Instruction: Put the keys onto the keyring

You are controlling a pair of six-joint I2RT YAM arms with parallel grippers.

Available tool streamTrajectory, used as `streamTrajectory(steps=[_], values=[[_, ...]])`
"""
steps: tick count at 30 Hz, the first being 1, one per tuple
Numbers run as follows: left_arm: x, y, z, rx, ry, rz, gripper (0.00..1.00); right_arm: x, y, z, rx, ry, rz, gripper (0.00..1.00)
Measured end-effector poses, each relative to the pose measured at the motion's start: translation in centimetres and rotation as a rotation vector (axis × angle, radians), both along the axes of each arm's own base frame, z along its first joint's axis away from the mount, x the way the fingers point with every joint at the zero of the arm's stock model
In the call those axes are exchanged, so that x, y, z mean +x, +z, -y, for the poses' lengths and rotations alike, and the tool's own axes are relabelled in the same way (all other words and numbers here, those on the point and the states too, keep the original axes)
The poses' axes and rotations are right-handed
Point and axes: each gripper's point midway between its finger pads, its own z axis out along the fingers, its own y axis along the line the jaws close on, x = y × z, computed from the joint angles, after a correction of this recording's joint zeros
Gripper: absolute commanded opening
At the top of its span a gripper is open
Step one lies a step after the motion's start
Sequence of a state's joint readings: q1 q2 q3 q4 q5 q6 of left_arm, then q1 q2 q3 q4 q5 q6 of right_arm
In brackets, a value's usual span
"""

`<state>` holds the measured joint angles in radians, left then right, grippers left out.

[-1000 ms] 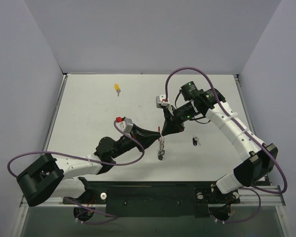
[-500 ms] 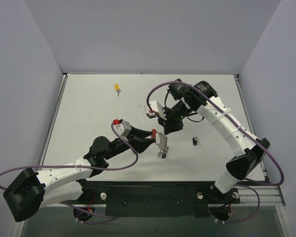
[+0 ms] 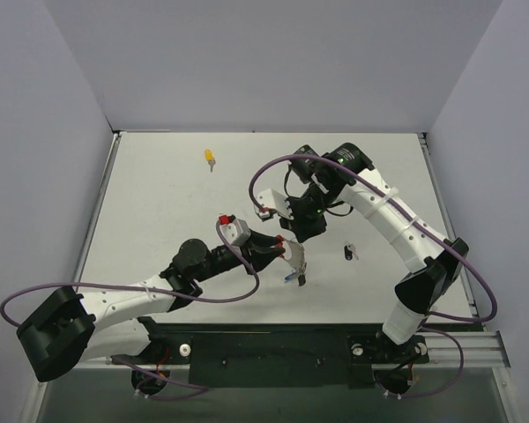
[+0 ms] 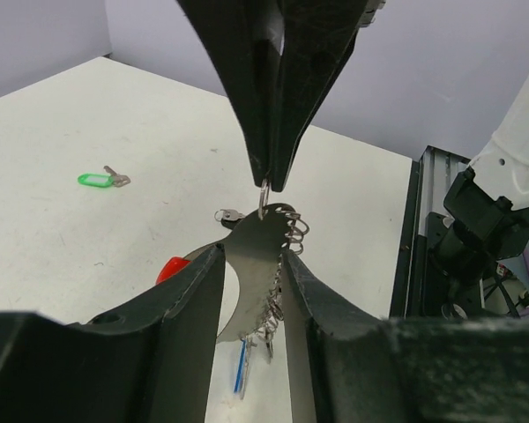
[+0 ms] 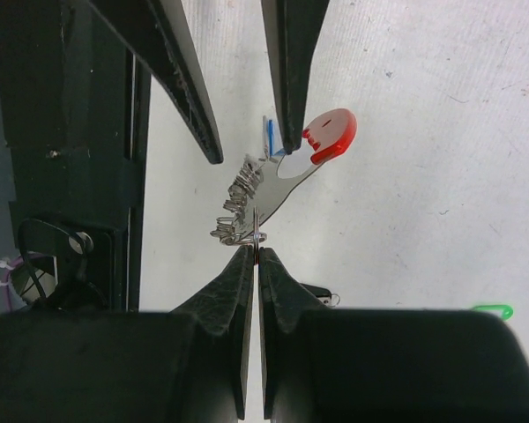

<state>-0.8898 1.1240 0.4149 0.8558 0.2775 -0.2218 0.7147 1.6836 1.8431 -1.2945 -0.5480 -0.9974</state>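
The keyring is a silvery plate [image 4: 249,264] with a round red tag [image 4: 171,267], a chain and a small wire ring [image 4: 263,199]. My left gripper [image 4: 251,257] is partly open by the plate's edges above the table. My right gripper [image 5: 257,251] is shut on the wire ring [image 5: 257,235]. The two meet at mid table, left gripper [image 3: 286,253], right gripper [image 3: 298,233]. The yellow key [image 3: 210,158] lies at the back left. The black key [image 3: 349,253] lies right of the grippers. The green key [image 4: 95,180] lies flat on the table, hidden in the top view.
The table's white surface [image 3: 159,220] ends in grey walls at the back and sides. The right arm [image 3: 397,229] arches over the right half. A purple cable [image 3: 273,167] loops over the middle. The black base rail [image 3: 273,352] runs along the near edge.
The right arm's wrist has swung left and lower. The left gripper has turned slightly. The left gripper has opened and the right has stayed on the keyring.
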Motion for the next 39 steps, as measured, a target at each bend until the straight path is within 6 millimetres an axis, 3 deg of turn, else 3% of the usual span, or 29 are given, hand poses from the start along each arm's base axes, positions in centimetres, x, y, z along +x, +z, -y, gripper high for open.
streamTrajectory(steps=[5,16,30,39], values=[[-0.4,-0.5,1.2,0.009,-0.033,0.022,0.33,0.1,-0.2,0.0,-0.007,0.001,-0.004,0.00],[-0.2,0.5,2.2,0.001,-0.041,0.086,0.33,0.1,-0.3,-0.1,-0.007,0.008,-0.004,0.00],[0.4,0.3,2.5,0.019,-0.021,0.109,0.31,0.0,0.1,-0.4,0.016,0.027,-0.002,0.00],[0.5,0.8,2.7,0.011,-0.022,0.115,0.17,0.0,0.0,-0.5,0.018,0.028,-0.009,0.00]])
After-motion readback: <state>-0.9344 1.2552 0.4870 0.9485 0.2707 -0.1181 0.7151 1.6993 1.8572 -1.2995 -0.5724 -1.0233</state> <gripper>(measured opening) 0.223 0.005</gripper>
